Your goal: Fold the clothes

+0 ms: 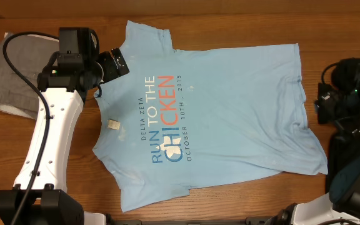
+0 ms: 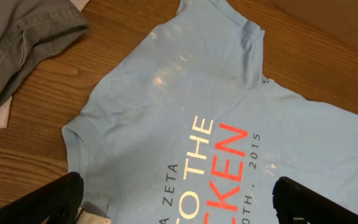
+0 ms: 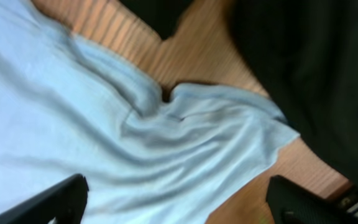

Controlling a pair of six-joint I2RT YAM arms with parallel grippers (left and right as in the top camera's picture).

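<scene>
The clothes are one light blue T-shirt (image 1: 217, 106), spread flat on the wooden table with the "RUN TO THE CHICKEN" print facing up and the collar to the left. My left gripper (image 1: 113, 63) hovers open above the collar and shoulder area. In the left wrist view, its black fingers (image 2: 51, 200) stand wide apart over the shirt (image 2: 166, 118) and grip nothing. My right gripper (image 1: 327, 100) is at the shirt's right edge. In the right wrist view it is open (image 3: 176, 202) above a wrinkled hem corner (image 3: 272, 134), with no cloth between the jaws.
A grey garment (image 1: 11, 75) lies on something white at the table's back left, also seen in the left wrist view (image 2: 17, 43). A small white tag (image 1: 112, 124) lies on the shirt near the collar. The arm bases stand along the front edge.
</scene>
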